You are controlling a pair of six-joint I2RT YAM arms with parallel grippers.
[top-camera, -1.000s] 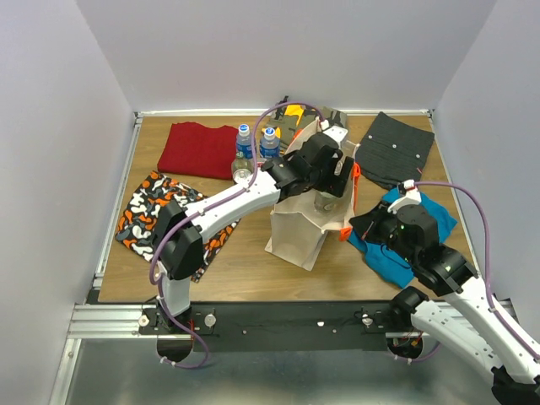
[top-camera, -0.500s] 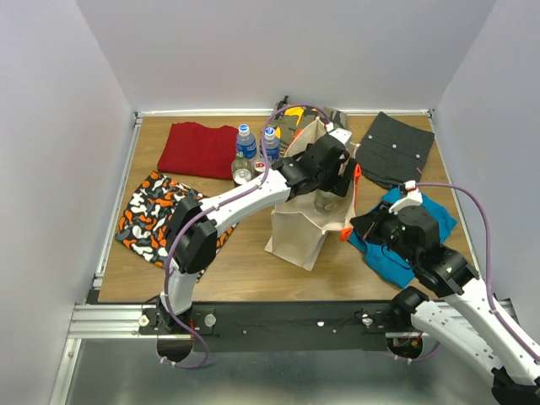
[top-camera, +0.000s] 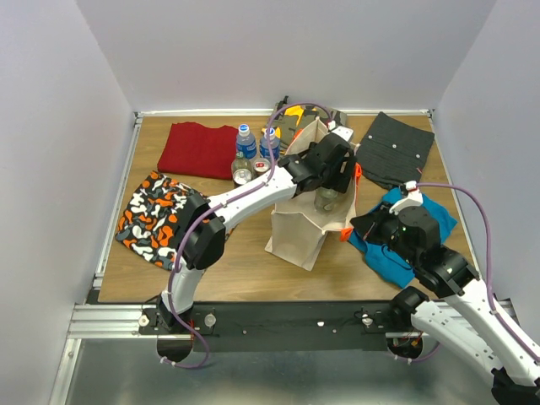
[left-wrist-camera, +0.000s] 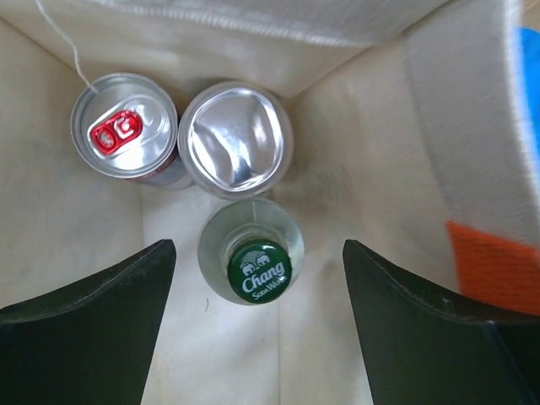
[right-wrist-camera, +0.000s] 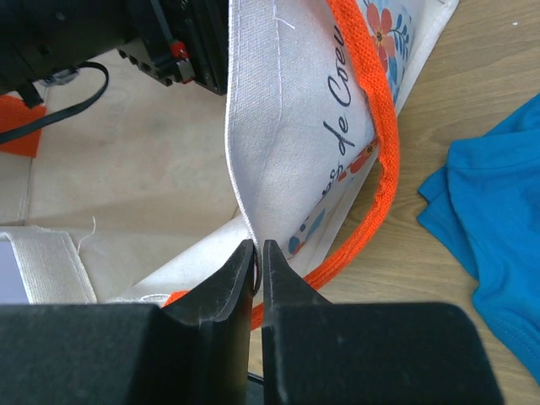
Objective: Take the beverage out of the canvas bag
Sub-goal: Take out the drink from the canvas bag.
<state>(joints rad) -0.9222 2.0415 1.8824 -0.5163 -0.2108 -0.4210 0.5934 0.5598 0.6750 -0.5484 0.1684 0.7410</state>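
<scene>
Tabletop (top-camera: 245, 253); bottle (left-wrist-camera: 253, 261) upright in canvas bag (top-camera: 295, 232)

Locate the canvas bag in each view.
Top external: canvas bag stands mid-table.
Left wrist: seen from inside, its walls fill the frame.
Right wrist: its rim is pinched in the right gripper, centre.
Shared landmark: the orange handle, in all three.

I'm looking at the wooden bench (top-camera: 245, 261) carrying the canvas bag (top-camera: 295, 232) upright in the middle. A red cloth (top-camera: 198, 149), patterned cloth (top-camera: 156, 218), dark grey cloth (top-camera: 396, 150) and blue cloth (top-camera: 384, 261) are lying flat around it, with two water bottles (top-camera: 245, 142) and two cans (top-camera: 242, 175) standing just beside the red one.
</scene>
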